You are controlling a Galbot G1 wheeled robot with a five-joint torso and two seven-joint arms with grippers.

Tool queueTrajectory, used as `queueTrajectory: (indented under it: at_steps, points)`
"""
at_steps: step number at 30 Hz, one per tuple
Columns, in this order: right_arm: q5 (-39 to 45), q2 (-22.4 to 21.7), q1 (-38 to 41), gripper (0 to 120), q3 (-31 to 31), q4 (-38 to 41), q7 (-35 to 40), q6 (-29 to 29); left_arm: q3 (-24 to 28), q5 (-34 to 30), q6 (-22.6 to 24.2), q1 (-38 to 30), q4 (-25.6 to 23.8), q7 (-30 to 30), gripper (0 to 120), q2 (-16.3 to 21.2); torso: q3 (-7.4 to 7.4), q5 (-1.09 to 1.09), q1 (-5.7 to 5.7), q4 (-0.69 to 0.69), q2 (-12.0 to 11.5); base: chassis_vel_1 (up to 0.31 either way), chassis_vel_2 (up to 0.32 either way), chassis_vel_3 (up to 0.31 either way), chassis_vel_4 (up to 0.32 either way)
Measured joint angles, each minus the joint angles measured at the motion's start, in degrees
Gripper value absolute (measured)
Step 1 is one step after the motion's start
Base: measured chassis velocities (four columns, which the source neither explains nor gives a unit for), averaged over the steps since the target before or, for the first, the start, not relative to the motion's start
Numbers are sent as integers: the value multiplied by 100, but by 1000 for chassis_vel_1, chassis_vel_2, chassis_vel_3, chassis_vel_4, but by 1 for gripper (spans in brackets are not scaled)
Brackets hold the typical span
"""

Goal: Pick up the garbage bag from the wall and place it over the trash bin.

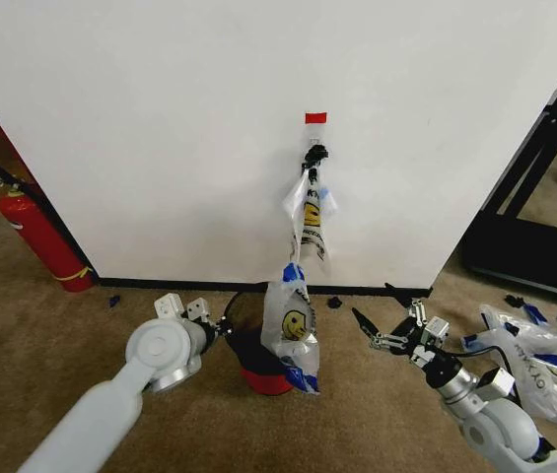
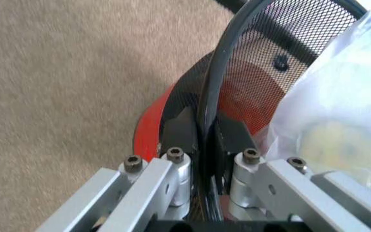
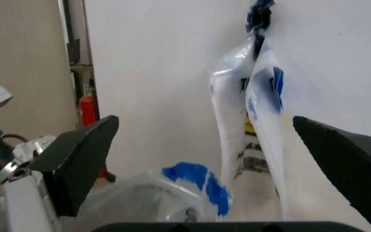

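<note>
A garbage bag (image 1: 310, 212) with a yellow smiley hangs from a small black hook (image 1: 315, 153) on the white wall (image 1: 160, 128), below a red tape patch. A second smiley bag (image 1: 293, 325) with blue tape stands up from the right side of the trash bin (image 1: 261, 378), which is black mesh with a red base. My left gripper (image 1: 221, 325) is shut on the bin's rim; the mesh wall (image 2: 250, 63) passes between its pads (image 2: 179, 130). My right gripper (image 1: 382, 335) is open, low and right of the bin, facing the hanging bag (image 3: 256, 111).
A red fire extinguisher (image 1: 36, 236) leans at the wall's left end. A heap of white bags with blue lettering (image 1: 544, 365) lies on the carpet at the right. A black frame (image 1: 544, 168) stands behind it. Small dark bits lie along the baseboard.
</note>
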Motion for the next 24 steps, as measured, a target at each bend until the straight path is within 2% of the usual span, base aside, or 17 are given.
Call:
queueTrajectory:
  at_steps: [7,17,21,24]
  points:
    - [-54,-23,-219,100,204,71,45,41,207,660,65,302,25,157,5,-312,0,0,0,1,0,0,0,0,0]
    - [-95,-24,-375,100,357,144,-67,68,97,776,249,451,-68,269,7,-478,0,0,0,0,0,0,0,0,0]
    - [-124,-13,-341,100,312,144,-90,64,56,997,349,636,-247,314,22,-462,0,-1,0,0,0,0,0,0,0]
    - [-154,4,-246,100,193,126,-98,53,23,1469,380,843,-479,470,35,-318,0,-2,0,1,0,0,0,0,0]
